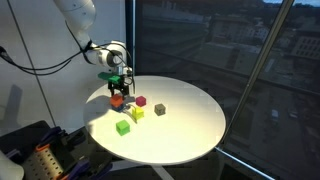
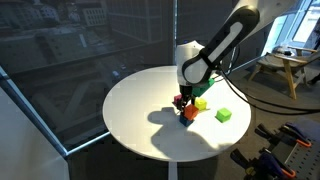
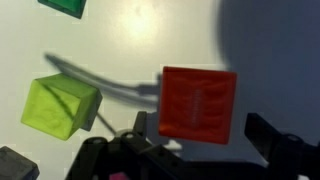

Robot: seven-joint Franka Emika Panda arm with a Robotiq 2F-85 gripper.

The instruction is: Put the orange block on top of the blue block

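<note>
Over the round white tabletop (image 1: 190,135), the gripper (image 1: 117,90) hangs low with the orange block (image 1: 117,98) below its open fingers. The wrist view shows that orange block (image 3: 198,103) below the gap, with space on both sides. The blue block (image 2: 187,120) seems to sit just beneath, partly hidden. Nothing to release now, I'd say: the orange block already rests on the blue one. Counting cubes: one orange, one blue, one maroon (image 1: 141,101), one yellow (image 1: 136,113), one grey (image 1: 160,109), and a light green (image 1: 123,127); the wrist view shows it as a darker green (image 3: 62,6).
</note>
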